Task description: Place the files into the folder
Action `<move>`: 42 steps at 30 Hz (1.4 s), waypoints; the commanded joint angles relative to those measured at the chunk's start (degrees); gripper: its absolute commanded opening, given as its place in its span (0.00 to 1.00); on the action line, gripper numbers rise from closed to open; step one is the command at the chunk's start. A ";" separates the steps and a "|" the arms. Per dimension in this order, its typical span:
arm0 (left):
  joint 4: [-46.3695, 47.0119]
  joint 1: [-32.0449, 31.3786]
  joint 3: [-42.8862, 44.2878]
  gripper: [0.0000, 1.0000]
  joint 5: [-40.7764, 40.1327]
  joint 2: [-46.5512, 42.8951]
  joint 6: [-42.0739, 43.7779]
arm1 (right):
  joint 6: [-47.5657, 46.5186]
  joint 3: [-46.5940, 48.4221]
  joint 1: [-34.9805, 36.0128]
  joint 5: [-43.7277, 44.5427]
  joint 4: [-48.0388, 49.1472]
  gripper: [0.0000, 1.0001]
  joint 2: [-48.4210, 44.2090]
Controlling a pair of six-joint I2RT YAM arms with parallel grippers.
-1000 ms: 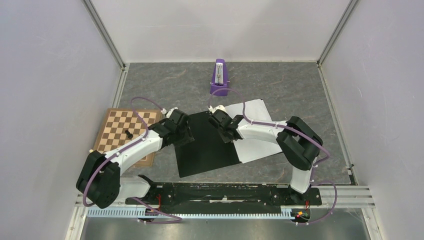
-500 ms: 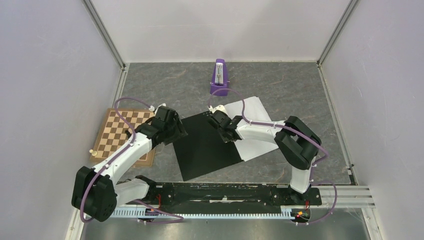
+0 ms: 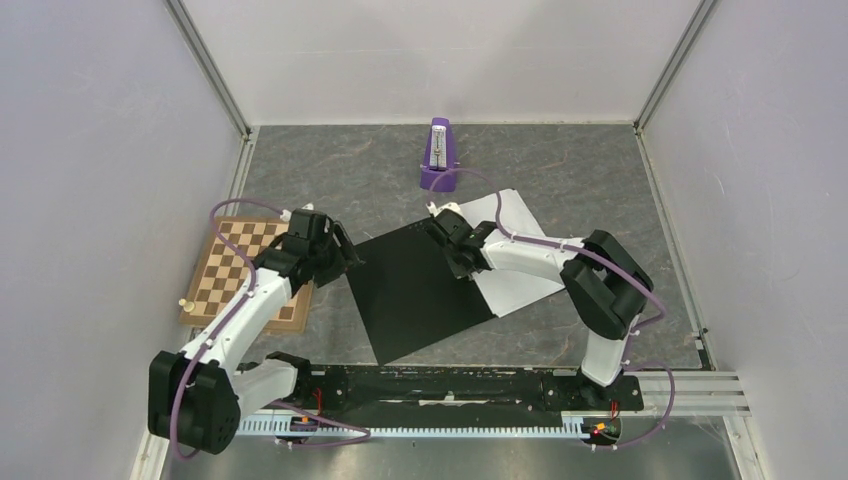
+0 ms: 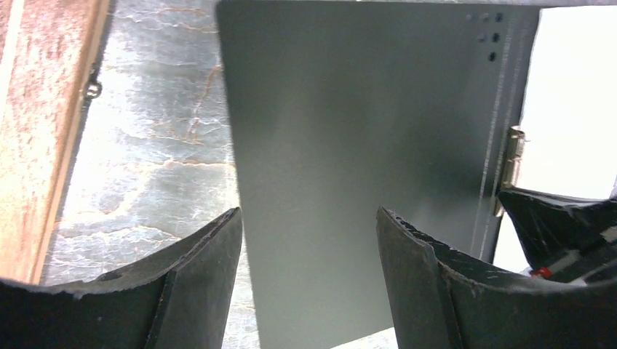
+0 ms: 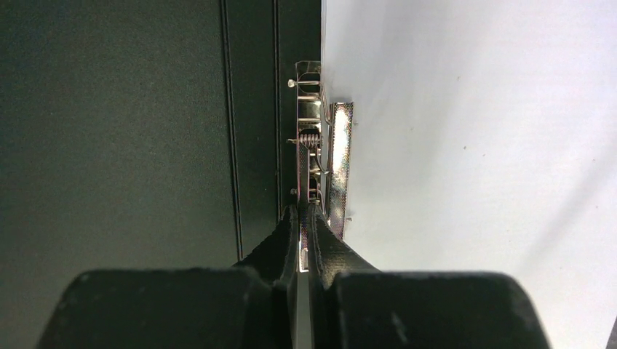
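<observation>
Two things have changed over the last second. The left arm has drawn back from above the folder's (image 3: 415,295) left half to the chessboard's (image 3: 235,270) right edge, its jaws spreading as it went. The right gripper's (image 5: 305,214) jaws have gone from part open to fully closed. The folder has also turned a little on the table (image 3: 340,170), so its near corner now sits farther right.

The left gripper (image 4: 307,218) stands wide open and holds nothing. In its wrist view the two black fingers (image 4: 196,283) frame the folder's black left panel without touching it, with a strip of grey table and the chessboard's wooden edge to their left.

The right gripper is clenched at the spine. Its fingertips (image 5: 287,233) are pressed together on the near end of the metal clip (image 5: 313,138), and a thin pale strip of metal runs between them.

The folder lies open and flat, black inside up, skewed between the two arms near the middle of the table. The files (image 3: 515,255) lie on its right side, with their left edge against the clip. Whether that edge sits under the clip cannot be told. A purple metronome (image 3: 438,155) stands upright beyond the folder, well apart from both grippers.
</observation>
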 commanded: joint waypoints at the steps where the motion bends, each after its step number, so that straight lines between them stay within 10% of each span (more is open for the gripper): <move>1: -0.64 3.30 -1.81 0.74 1.73 -2.02 2.21 | -0.44 3.31 -1.59 0.12 -1.01 0.00 -5.78; 22: 10.74 10.41 -14.24 0.49 8.97 4.11 -6.82 | 0.54 4.23 -7.39 -2.10 -3.32 0.00 -13.49; 42: 27.63 2.82 -13.70 0.48 16.82 11.85 -14.72 | 1.72 13.42 -9.32 -4.70 -7.81 0.00 -19.23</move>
